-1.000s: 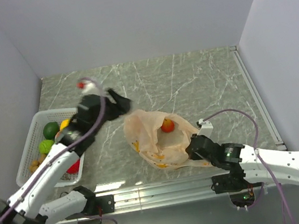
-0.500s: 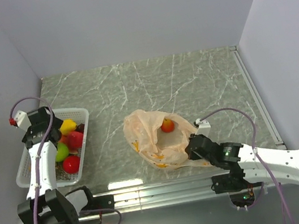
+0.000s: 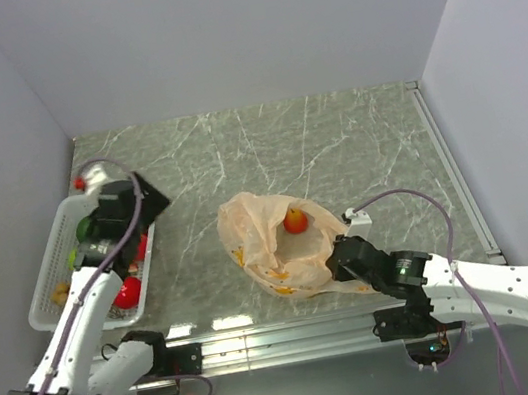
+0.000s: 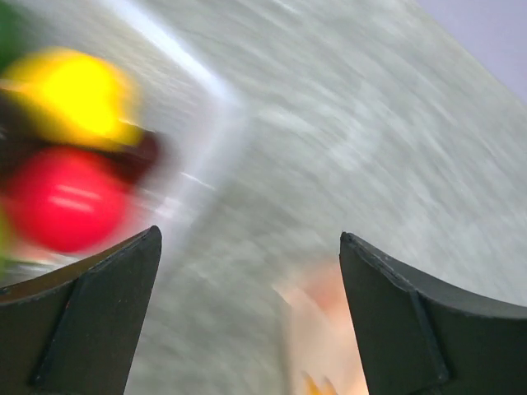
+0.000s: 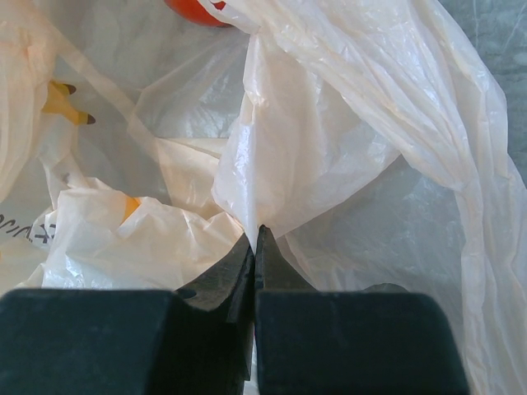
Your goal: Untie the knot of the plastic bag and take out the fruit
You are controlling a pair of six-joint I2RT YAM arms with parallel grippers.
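Note:
The pale-peach plastic bag lies crumpled at the table's middle with its mouth open; the knot is out of view. One orange-red fruit sits inside it, and the right wrist view catches its edge at the top. My right gripper is shut on a fold of the plastic bag at its near right side. My left gripper hangs over the basket's right rim, open wide with nothing between its fingers. Its blurred view shows a yellow fruit and a red fruit in the basket.
A white lattice basket stands at the left wall with a green fruit, a red piece and tan berries. Walls close the table on three sides. A metal rail runs along the near edge.
My left arm has swung from the basket's left side to its right rim, toward the bag, and its jaws have spread wider. The right arm and the bag have stayed put.

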